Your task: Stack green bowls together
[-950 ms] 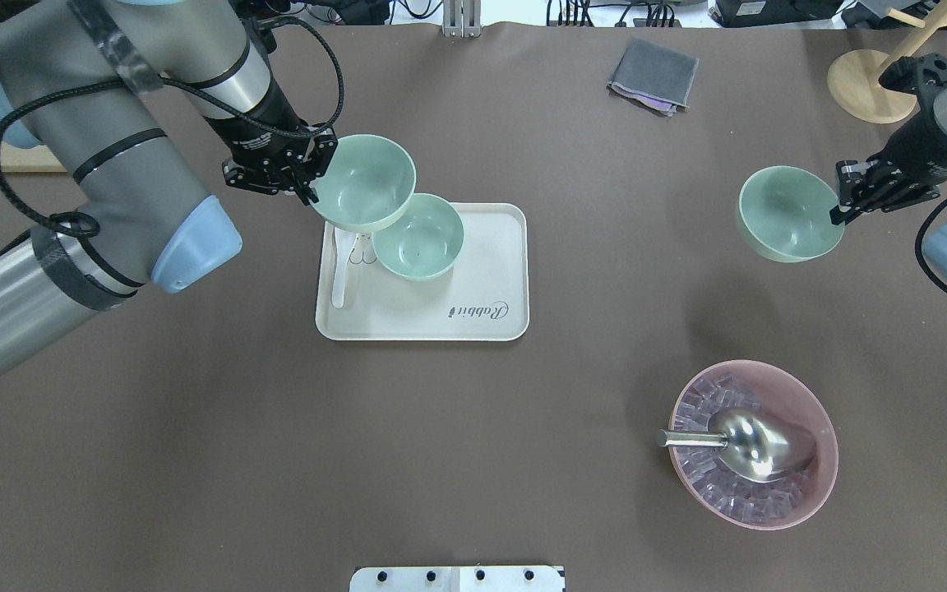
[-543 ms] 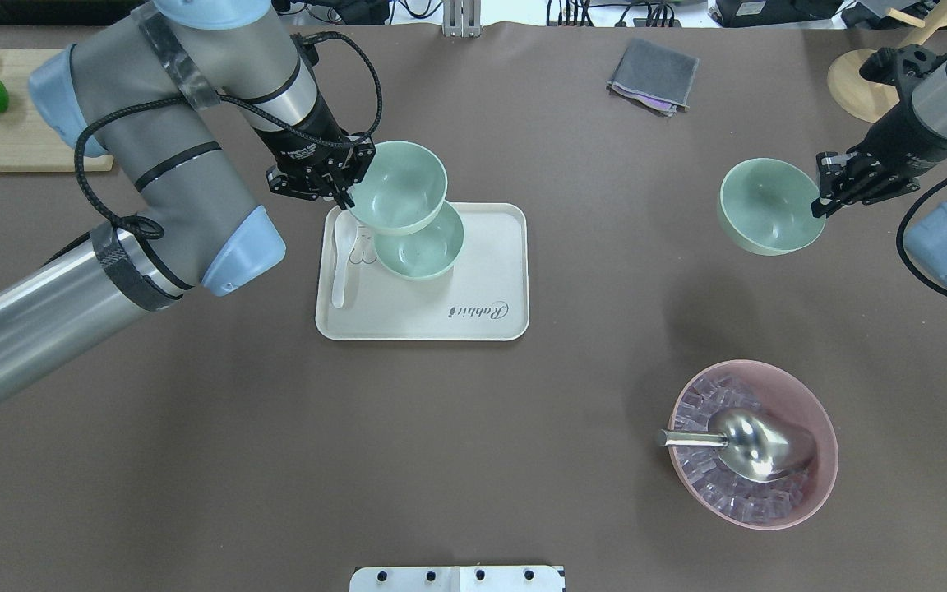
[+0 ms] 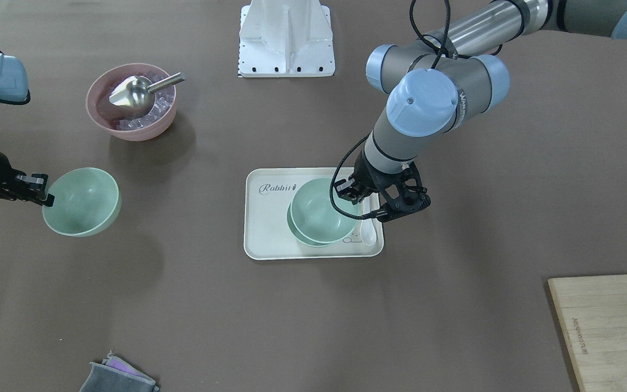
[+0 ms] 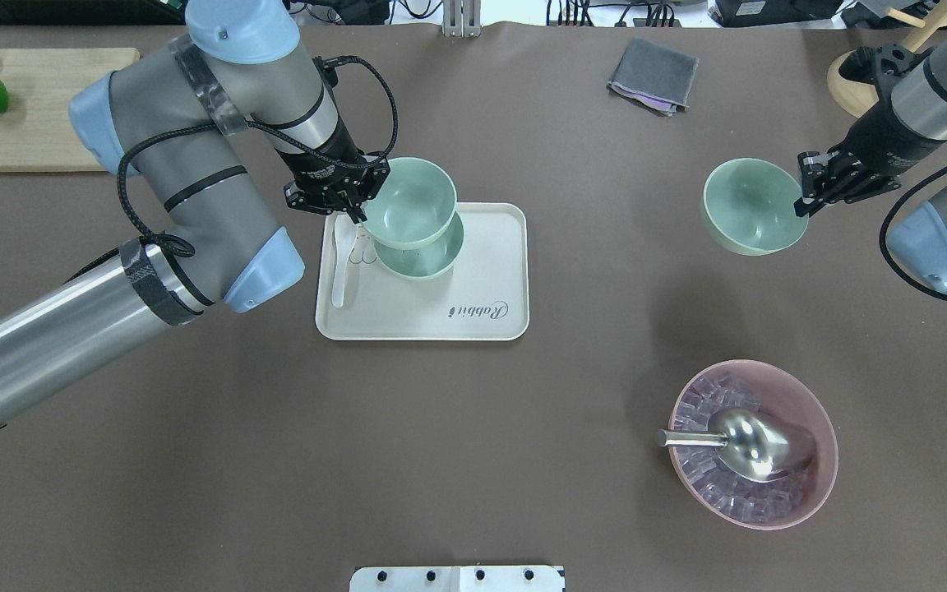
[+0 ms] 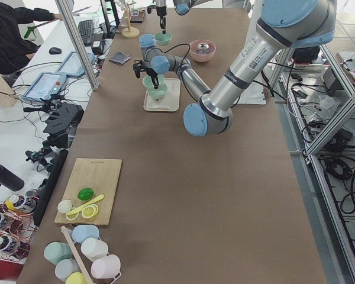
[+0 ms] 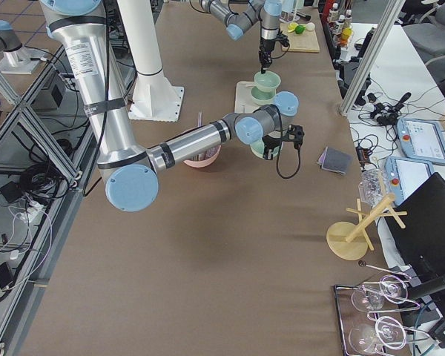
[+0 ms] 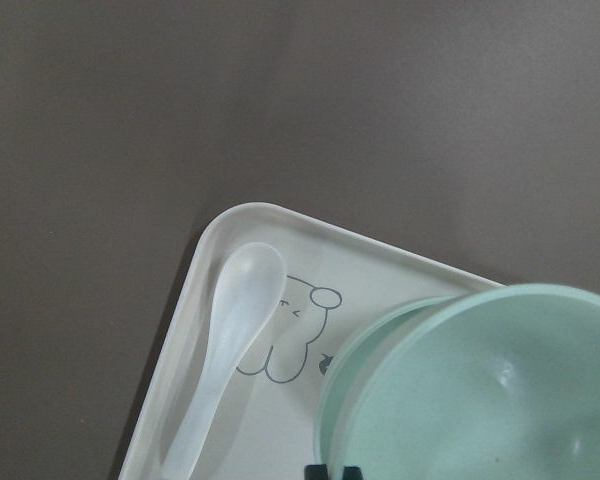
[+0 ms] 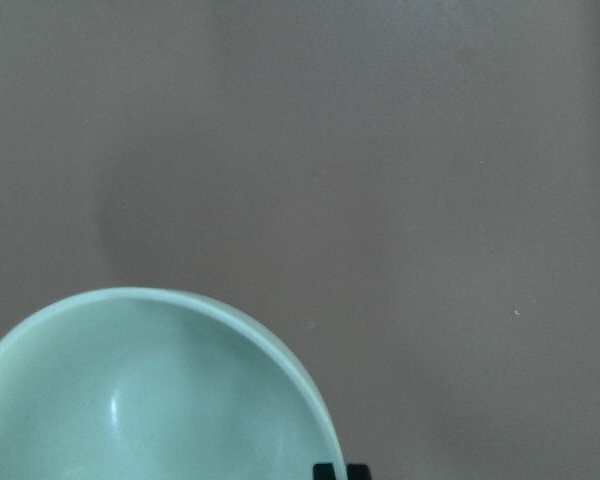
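Now the left gripper (image 4: 352, 204), clamped on one green bowl (image 4: 409, 201) by its rim, hangs it over the bowl on the tray (image 4: 431, 260), while the right gripper (image 4: 807, 186) pinches the third bowl (image 4: 749, 207) well apart; let go off-centre, it could tip out.

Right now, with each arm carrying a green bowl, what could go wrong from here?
1. The left pincer pinches the upper bowl by one rim edge; it could tilt and seat crooked in the tray bowl.
2. The white spoon lies just under that pincer; lowering may knock it.
3. The right pincer grips the third bowl likewise, in mid-air; a slip would drop it.
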You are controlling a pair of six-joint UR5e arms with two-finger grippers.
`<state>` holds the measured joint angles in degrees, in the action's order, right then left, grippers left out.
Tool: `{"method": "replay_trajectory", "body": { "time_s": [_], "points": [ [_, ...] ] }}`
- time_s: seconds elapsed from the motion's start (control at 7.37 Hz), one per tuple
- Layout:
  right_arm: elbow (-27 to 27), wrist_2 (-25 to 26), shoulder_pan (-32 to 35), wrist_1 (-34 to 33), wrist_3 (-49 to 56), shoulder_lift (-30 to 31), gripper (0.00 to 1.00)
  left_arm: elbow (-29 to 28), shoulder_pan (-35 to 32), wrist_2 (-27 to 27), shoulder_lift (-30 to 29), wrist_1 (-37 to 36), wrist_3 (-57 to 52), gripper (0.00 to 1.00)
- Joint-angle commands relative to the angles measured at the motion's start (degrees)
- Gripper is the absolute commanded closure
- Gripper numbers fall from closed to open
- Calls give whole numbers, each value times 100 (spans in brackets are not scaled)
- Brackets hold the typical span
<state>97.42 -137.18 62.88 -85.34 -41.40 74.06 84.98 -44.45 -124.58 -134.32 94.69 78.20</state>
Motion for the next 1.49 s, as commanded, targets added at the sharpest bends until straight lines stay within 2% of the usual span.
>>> {"method": "replay_trajectory", "body": {
  "time_s": [0.0,0.27,1.36],
  "points": [
    [-12,33,-39,-8,0,-59,100,-69,103,13,-24,94,125,100],
    [-12,51,-48,-9,0,-59,100,-261,130,13,-24,365,134,100],
    [-12,51,-83,-9,0,-147,100,-324,174,100,-7,419,142,100]
  ]
}}
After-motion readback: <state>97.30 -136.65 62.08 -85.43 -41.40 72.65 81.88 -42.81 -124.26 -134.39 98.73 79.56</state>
